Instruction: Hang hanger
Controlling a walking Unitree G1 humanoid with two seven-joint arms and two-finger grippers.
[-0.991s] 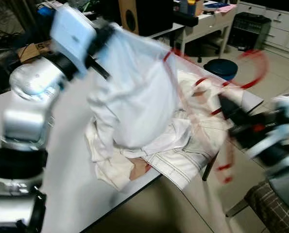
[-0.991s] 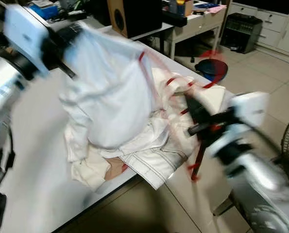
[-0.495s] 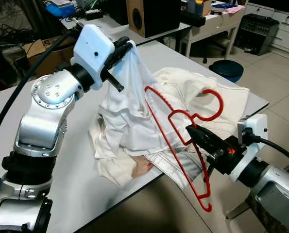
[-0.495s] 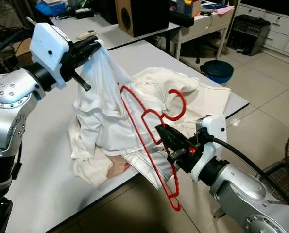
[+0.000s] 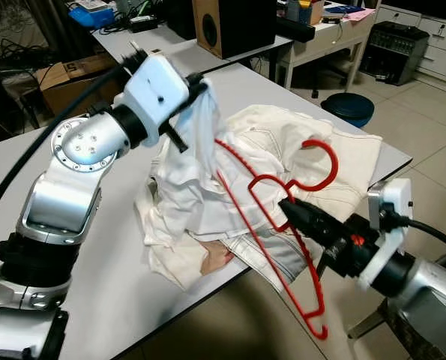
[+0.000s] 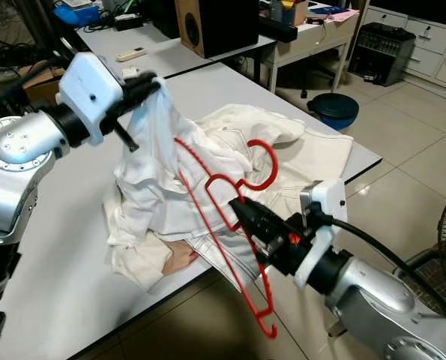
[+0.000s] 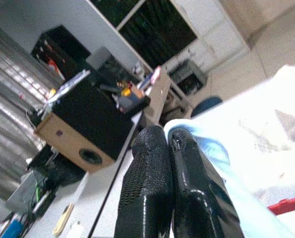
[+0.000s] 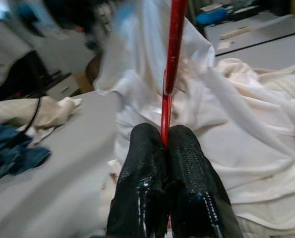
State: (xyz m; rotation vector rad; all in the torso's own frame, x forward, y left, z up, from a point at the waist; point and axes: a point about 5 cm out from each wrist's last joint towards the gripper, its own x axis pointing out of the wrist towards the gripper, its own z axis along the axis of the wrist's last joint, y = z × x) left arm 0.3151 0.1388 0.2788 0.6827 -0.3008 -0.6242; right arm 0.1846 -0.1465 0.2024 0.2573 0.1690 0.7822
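While the right gripper (image 6: 241,211) pinches the red hanger (image 6: 230,225) by one side bar just below the hook, fingers closed tight on the thin plastic, the frame slants up and away from it with the hook arching just above and beyond the fingertips. Past that, one shoulder of the hanger reaches into the white shirt (image 5: 196,161), whose collar the left gripper (image 5: 196,82) clamps and lifts off the table (image 5: 103,277). Threading looks barely begun: 1 shoulder is inside the opening, the other is outside, and hanging remains.
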